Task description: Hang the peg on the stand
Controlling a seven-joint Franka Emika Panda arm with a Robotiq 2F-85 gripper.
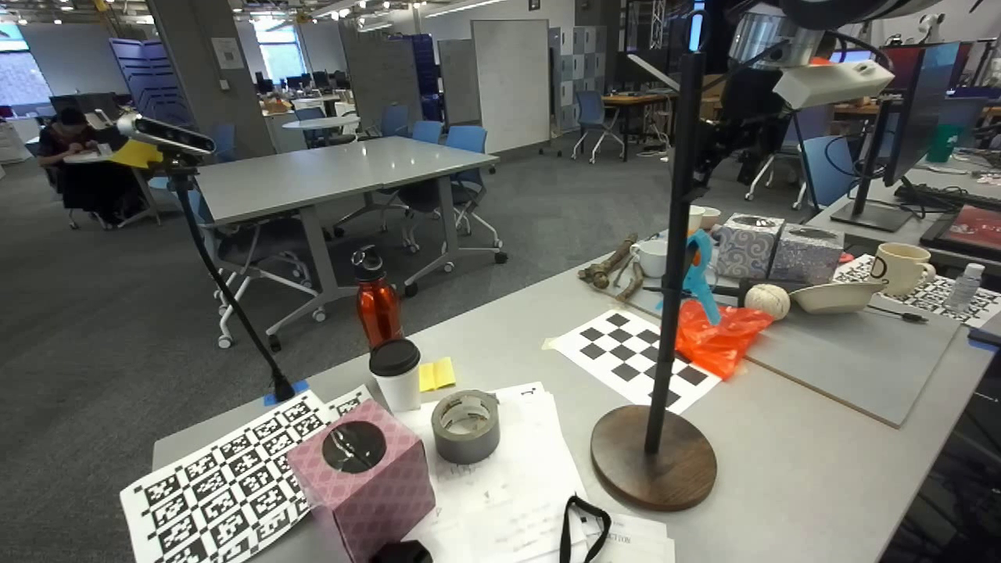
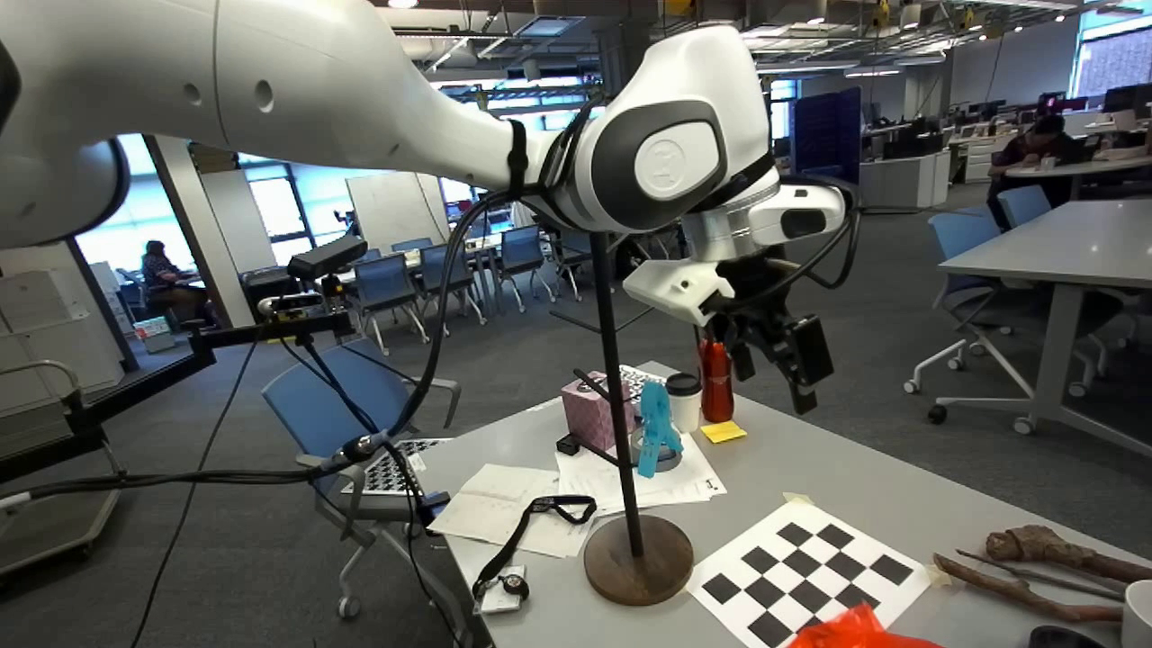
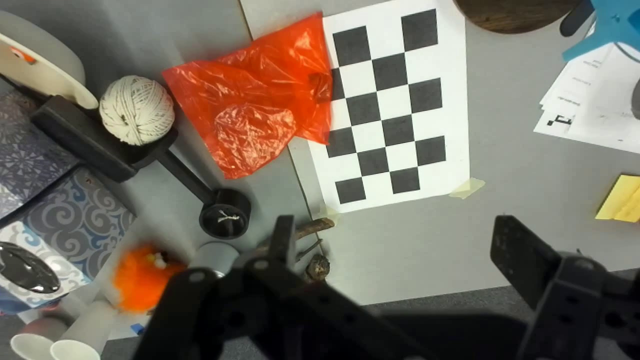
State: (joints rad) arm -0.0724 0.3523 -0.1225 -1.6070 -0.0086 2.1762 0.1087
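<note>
Pincer (image 3: 392, 240) spread | blue peg (image 2: 657, 427) on stand (image 2: 620, 418) | checkerboard (image 3: 395, 110) apart from table edge (image 3: 440, 290)

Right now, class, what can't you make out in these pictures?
Blue clip, wrist view: cut off by right edge.
Stand's base, wrist view: cut off by top edge.
Sticks, wrist view: partly hidden behind the hand.
Orange thing, wrist view: too blurred to name.
Red bag, in an exterior view: cut off by bottom edge.

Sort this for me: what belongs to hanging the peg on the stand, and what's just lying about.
For the job:
blue peg
stand
gripper, open

Just lying about:
pink tissue box
roll of tape
paper cup
red bottle
ball of string
orange-red bag
sticks
</note>
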